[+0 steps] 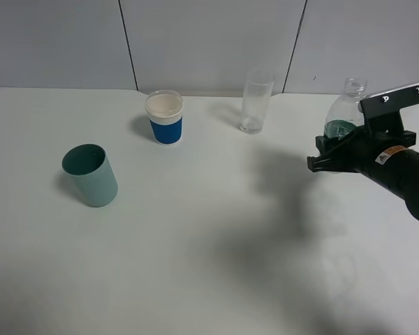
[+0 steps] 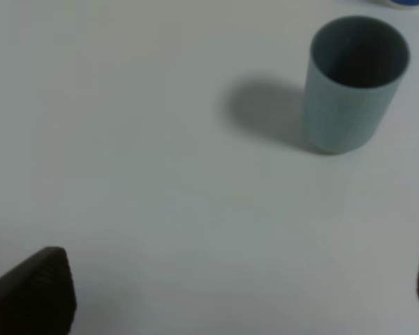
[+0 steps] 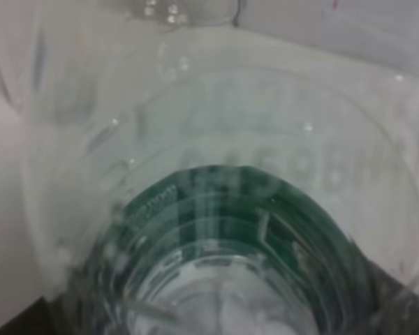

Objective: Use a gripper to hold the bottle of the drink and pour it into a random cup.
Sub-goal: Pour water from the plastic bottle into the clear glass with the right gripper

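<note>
Overhead and wrist views of a white table (image 1: 209, 251). At the right edge of the overhead view, the right gripper (image 1: 335, 150) is clamped on the lower body of the bottle (image 1: 346, 112). The bottle stands upright, its open neck uppermost and its green label partly hidden by the black fingers; whether its base touches the table cannot be told. In the right wrist view the bottle (image 3: 230, 230) fills the frame, seen from close above the label.

The clear cup (image 1: 256, 101) stands upright near the back of the table, to the left of the bottle and apart from it. A blue-and-white paper cup (image 1: 165, 117) stands further left. A teal cup (image 1: 91, 174) stands well apart, nearer the front left.

In the left wrist view the left gripper (image 2: 230, 296) holds its fingers wide apart over bare table, with nothing between them; the teal cup (image 2: 353, 84) stands beyond it.
</note>
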Motion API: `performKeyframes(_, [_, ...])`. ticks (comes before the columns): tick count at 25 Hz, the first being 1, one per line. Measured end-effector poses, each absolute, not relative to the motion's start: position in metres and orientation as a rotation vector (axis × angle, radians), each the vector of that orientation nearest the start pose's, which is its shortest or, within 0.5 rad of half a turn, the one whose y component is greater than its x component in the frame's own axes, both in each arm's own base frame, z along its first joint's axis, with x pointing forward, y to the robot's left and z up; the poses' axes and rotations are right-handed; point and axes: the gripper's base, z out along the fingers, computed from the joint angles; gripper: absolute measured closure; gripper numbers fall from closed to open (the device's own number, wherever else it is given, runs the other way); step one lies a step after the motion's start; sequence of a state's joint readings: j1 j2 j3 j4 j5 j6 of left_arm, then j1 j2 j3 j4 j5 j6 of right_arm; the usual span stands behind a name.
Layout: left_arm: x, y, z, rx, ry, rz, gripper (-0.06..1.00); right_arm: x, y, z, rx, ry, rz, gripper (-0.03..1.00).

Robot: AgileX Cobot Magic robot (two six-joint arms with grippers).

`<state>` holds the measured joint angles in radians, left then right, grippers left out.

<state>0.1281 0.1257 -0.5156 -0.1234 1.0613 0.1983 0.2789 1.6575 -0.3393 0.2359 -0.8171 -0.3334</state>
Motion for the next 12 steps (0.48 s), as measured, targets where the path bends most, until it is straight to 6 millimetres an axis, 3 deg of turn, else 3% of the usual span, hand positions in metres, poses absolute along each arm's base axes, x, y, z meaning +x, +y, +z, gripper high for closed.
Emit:
performKeyframes(4, [0.014,-0.008,0.282,0.073,2.147,0.039,-0.05,0.245,0.054,0.136,-0.341,2.017,-0.088,0.42])
performKeyframes(7, [0.014,-0.008,0.282,0.073,2.147,0.039,-0.05,0.253,0.051,0.148,-0.319,2.037,-0.078,0.42])
performKeyframes(12, [0.014,-0.008,0.282,0.073,2.147,0.039,-0.05,0.256,0.034,0.165,-0.29,2.019,-0.108,0.42])
